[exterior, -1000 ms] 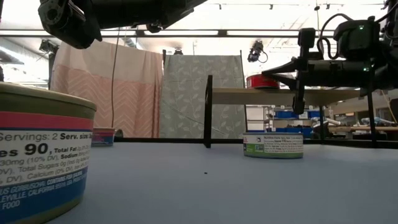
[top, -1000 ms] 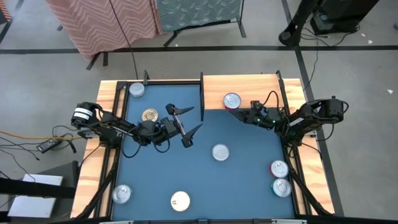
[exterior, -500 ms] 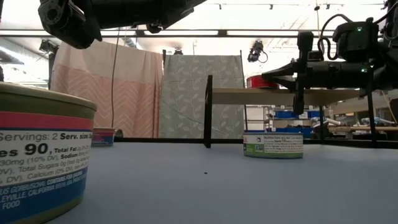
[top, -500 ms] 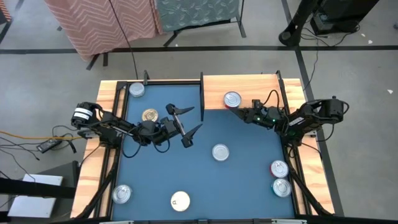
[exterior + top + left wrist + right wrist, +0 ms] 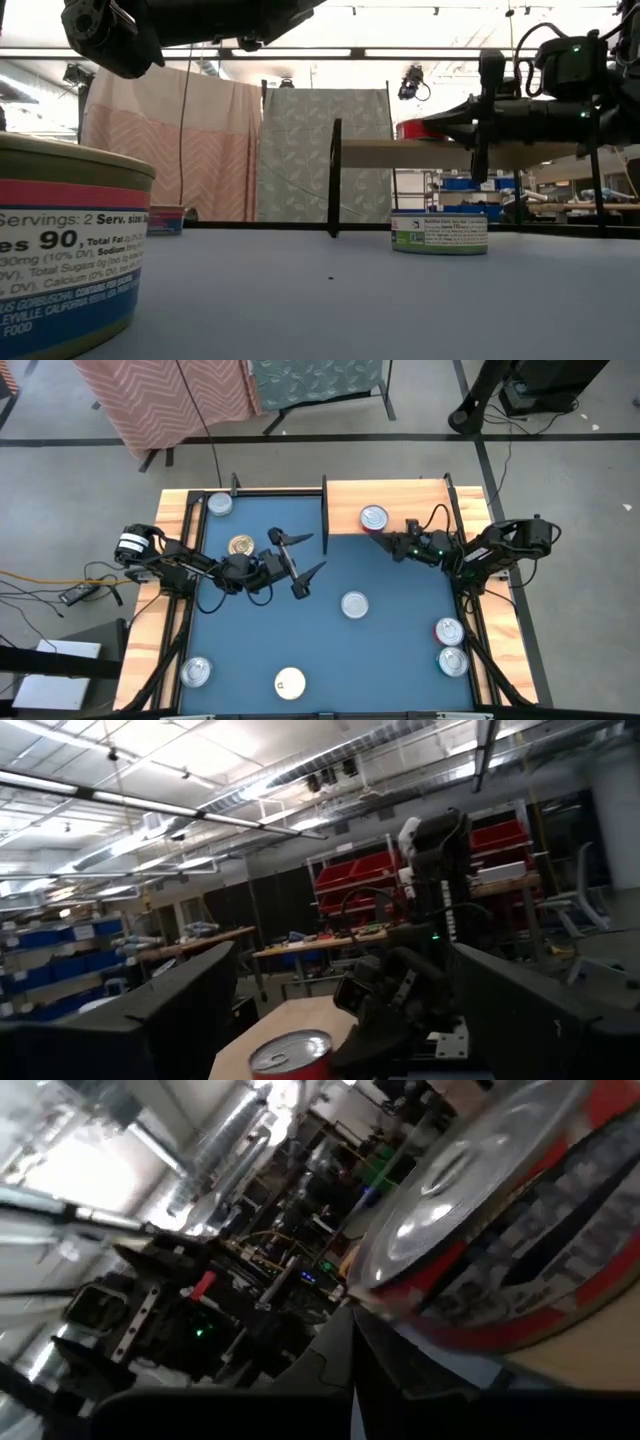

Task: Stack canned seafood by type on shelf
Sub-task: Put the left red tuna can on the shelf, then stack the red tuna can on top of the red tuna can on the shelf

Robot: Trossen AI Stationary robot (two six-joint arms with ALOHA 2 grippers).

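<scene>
A: Where is the right pincer [image 5: 387, 543]?
B: Upper right of the overhead frame, its tip right at the red-sided tin [image 5: 373, 520] on the shelf [image 5: 400, 495]. The fingers are pinched together and hold nothing; I cannot tell whether the tip touches the tin.

A: And the left pincer [image 5: 305, 557]?
B: Centre left, spread wide over the blue counter [image 5: 380, 650], holding nothing. A gold-lidded tin [image 5: 241, 545] sits just left of it.

A: The other tins?
B: One silver-lidded tin [image 5: 354, 604] lies mid-counter. Two more [image 5: 449, 630] [image 5: 453, 660] sit close together at the lower right edge. A white-lidded tin [image 5: 290, 682] is at the bottom centre, a silver one [image 5: 196, 672] at the lower left, another [image 5: 219, 505] in the upper left corner.

A: From counter height?
B: The red tin stands on the plank, upper right; a green-labelled tin [image 5: 439, 231] sits on the counter below it.
</scene>
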